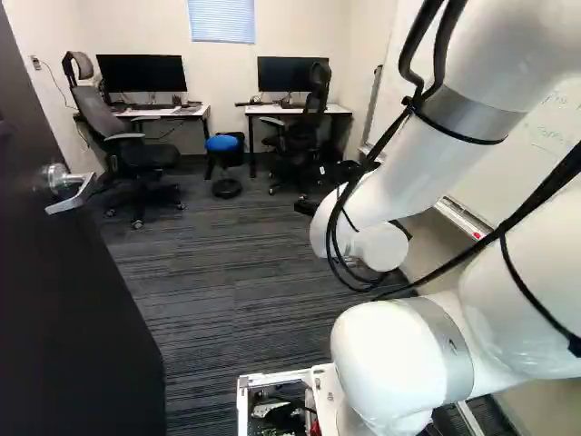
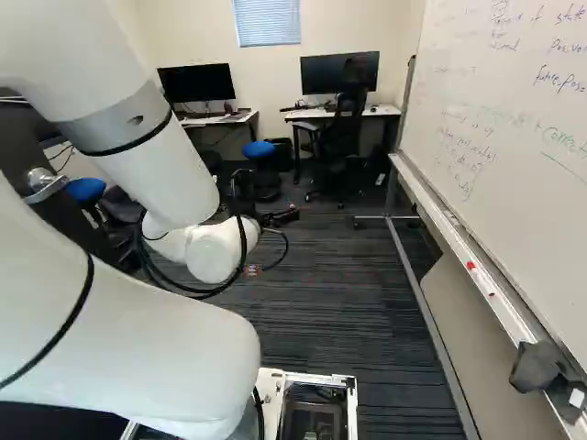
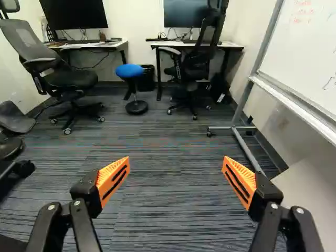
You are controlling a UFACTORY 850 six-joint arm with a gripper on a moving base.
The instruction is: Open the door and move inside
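Dark door (image 1: 68, 291) stands open along the left of the left base view, its silver lever handle (image 1: 68, 188) turned toward the room. The arm reaches forward past the door's free edge, well apart from the handle. Jaws (image 2: 278, 218) spread wide, orange pads (image 3: 113, 178) facing each other, striped carpet (image 3: 168, 194) showing between them. Ahead of them, against the far wall: two desks, the left desk (image 1: 163, 113) and the right desk (image 1: 338, 110), each bearing a monitor. A grey-backed swivel chair (image 3: 71, 79) sits by the left desk, a black swivel chair (image 3: 195, 63) in front of the right. Between the chairs, a blue-topped stool (image 3: 129, 71) on a round black base. Along the right of the right base view runs a whiteboard (image 2: 514, 119) with handwriting; on its tray, small red items and a dark grey lump (image 2: 535, 367).
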